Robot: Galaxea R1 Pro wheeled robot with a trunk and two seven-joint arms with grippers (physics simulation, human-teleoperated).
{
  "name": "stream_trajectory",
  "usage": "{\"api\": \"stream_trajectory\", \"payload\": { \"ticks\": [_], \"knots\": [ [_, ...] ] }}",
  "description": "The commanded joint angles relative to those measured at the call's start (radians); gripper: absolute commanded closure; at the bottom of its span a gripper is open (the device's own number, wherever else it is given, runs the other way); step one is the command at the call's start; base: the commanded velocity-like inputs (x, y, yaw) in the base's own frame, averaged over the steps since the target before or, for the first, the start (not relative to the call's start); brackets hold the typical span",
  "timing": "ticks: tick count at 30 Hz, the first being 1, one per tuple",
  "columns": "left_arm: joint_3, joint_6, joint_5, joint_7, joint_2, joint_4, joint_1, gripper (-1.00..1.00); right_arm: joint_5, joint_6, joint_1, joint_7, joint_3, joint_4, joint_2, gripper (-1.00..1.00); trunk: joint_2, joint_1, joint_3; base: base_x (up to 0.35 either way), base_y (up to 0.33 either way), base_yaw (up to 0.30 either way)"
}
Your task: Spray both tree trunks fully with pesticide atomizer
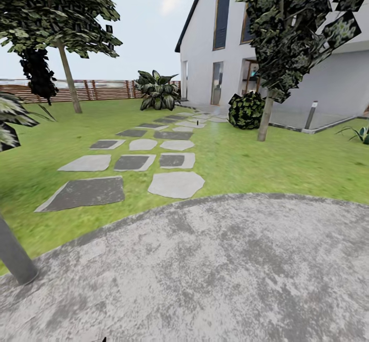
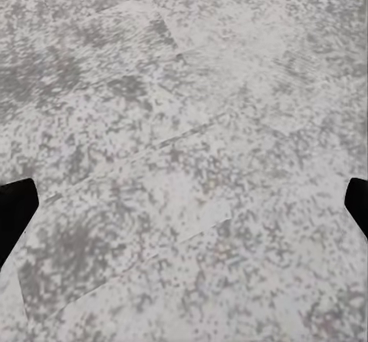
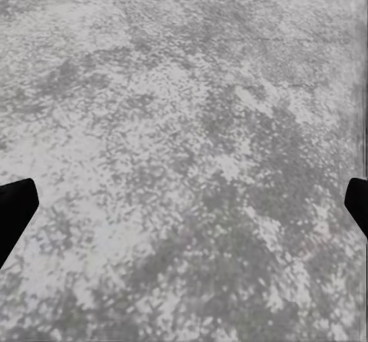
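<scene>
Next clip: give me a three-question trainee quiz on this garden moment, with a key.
1. True or false: both hands are open over grey stone paving.
2. Which stands nearer the house: A, the left tree, or B, the right tree?
3. What lies between the two trees on the lawn?

Key:
1. True; the left hand and the right hand each show fingertips spread wide, nothing between.
2. B.
3. A path of stepping stones.
</scene>
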Motion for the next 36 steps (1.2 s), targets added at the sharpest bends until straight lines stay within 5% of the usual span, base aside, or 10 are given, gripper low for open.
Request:
{"api": "stream_trajectory", "payload": {
  "ticks": [1, 36],
  "knots": [
    [0.000, 0.000, 0.000, 0.000, 0.000, 0.000, 0.000, -1.00, 0.000, 0.000, 0.000, -0.002, 0.001, 0.000, 0.000, -1.00, 0.000, 0.000, 0.000, 0.335, 0.000, 0.000],
    [-0.003, 0.000, -0.003, 0.000, -0.003, 0.000, 0.000, -1.00, 0.003, 0.002, 0.000, -0.004, 0.007, 0.043, 0.005, -1.00, 0.000, 0.000, 0.000, 0.335, 0.000, 0.000]
  ]
}}
